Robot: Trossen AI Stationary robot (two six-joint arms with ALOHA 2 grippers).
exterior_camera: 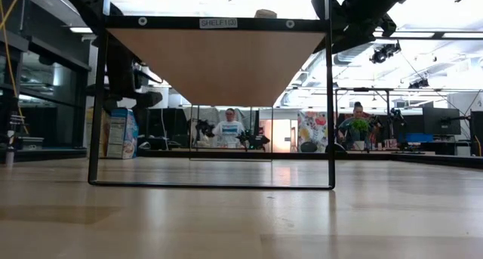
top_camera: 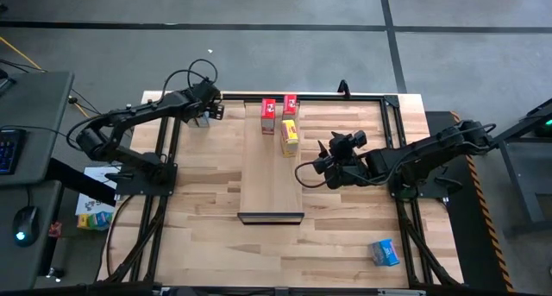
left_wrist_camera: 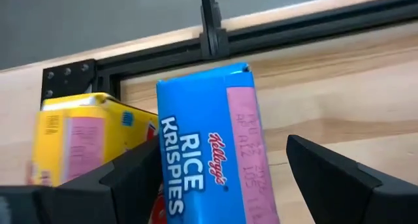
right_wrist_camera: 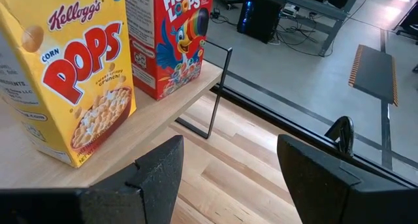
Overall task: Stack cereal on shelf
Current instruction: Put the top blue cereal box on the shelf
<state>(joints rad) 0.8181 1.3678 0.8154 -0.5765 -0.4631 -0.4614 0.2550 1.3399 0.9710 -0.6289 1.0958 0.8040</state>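
Striped-plank tabletop [top_camera: 198,227]: your left gripper [left_wrist_camera: 222,178], fingers spread wide, straddles the upright blue Rice Krispies box [left_wrist_camera: 209,145], well left of the shelf [top_camera: 272,179]; nothing clamped yet.

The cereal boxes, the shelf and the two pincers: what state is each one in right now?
Red boxes: two upright on the shelf.
Yellow box: upright on shelf.
Blue box: between open left pincer fingers.
Stray blue box: on tabletop.
Shelf: raised, mostly bare.
Right pincer: open, empty.
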